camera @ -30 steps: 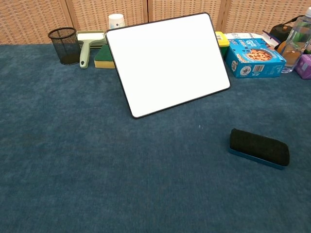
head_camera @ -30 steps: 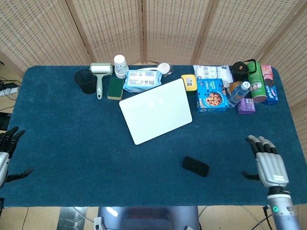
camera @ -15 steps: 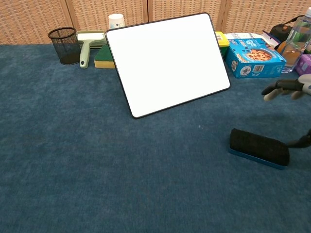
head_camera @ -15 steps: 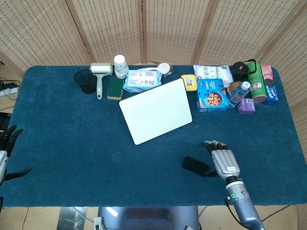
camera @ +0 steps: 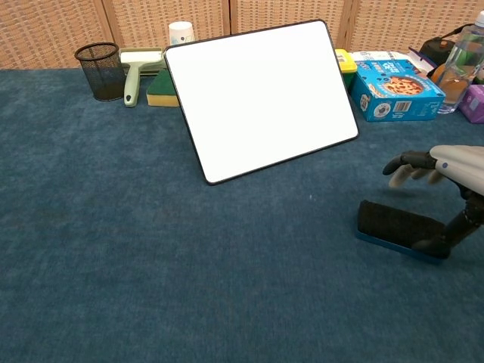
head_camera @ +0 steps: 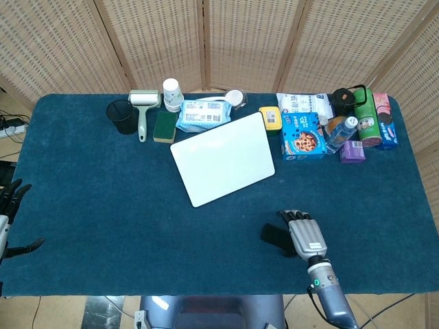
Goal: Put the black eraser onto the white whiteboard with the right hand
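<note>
The black eraser (head_camera: 275,236) (camera: 393,225) lies flat on the blue cloth, near the front edge and right of centre. The white whiteboard (head_camera: 223,159) (camera: 261,98) lies behind it and to its left, turned at an angle. My right hand (head_camera: 303,234) (camera: 446,168) hovers over the eraser's right end with its fingers (camera: 402,163) spread above it. Its thumb (camera: 448,233) reaches down beside the eraser's right end; no grip shows. My left hand (head_camera: 9,214) sits at the table's left edge with its fingers apart and nothing in it.
Along the back stand a black mesh cup (head_camera: 124,116), a lint roller (head_camera: 143,110), a green sponge (head_camera: 164,126), a wipes pack (head_camera: 204,114), a blue cookie box (head_camera: 302,136) (camera: 395,89), a water bottle (head_camera: 342,133) and several cans and packets.
My right hand has moved left from the table's right side to over the eraser, and its thumb has come down by the eraser's end. The eraser and whiteboard have not moved.
</note>
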You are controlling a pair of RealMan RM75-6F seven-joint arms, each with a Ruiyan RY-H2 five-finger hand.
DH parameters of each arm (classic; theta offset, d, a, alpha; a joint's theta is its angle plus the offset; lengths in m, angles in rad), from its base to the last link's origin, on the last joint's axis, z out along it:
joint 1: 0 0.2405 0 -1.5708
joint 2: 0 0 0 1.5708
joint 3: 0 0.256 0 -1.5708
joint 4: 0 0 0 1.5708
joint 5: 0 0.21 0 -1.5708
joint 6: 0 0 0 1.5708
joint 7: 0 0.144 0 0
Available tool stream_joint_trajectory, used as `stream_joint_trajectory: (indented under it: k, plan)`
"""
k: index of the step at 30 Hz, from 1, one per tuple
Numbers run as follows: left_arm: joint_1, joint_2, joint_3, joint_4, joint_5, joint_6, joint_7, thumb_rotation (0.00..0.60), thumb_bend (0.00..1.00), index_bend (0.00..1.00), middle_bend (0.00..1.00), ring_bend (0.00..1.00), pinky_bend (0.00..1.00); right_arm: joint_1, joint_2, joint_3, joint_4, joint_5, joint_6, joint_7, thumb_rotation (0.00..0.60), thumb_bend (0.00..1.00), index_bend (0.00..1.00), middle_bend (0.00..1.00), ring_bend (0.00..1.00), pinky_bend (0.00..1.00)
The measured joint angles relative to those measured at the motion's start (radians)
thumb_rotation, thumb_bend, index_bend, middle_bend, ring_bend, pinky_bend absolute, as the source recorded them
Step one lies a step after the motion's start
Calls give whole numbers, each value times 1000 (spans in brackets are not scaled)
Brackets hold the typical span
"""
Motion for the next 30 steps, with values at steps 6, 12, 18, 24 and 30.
stream_joint_trajectory:
  k: [6, 12, 18, 24, 30]
  plan:
    - [0, 0, 0, -1, 0, 0, 2, 600, 112, 0, 0, 0, 30, -3, -38, -16, 37, -16, 18, -2, 600, 0, 213, 292, 260, 264]
    - [1, -2, 1, -1, 1, 2, 5, 600, 112, 0, 0, 0, 30, -1, -58, -22, 59, -15, 24, -7, 600, 0, 232, 319, 293, 324]
    - [0, -2, 1, -2, 0, -1, 10, 600, 112, 0, 0, 0, 30, -5, -84, -22, 107, -48, 54, 0, 600, 0, 317, 430, 403, 454]
    - [1, -2, 1, -2, -1, 1, 6, 600, 112, 0, 0, 0, 30, -8, -119, -25, 169, -83, 75, 7, 600, 93, 378, 495, 465, 544]
    - [0, -1, 2, -3, 0, -3, 9, 600, 112, 0, 0, 0, 30, -14, -131, -24, 187, -128, 102, 28, 600, 183, 404, 517, 488, 574]
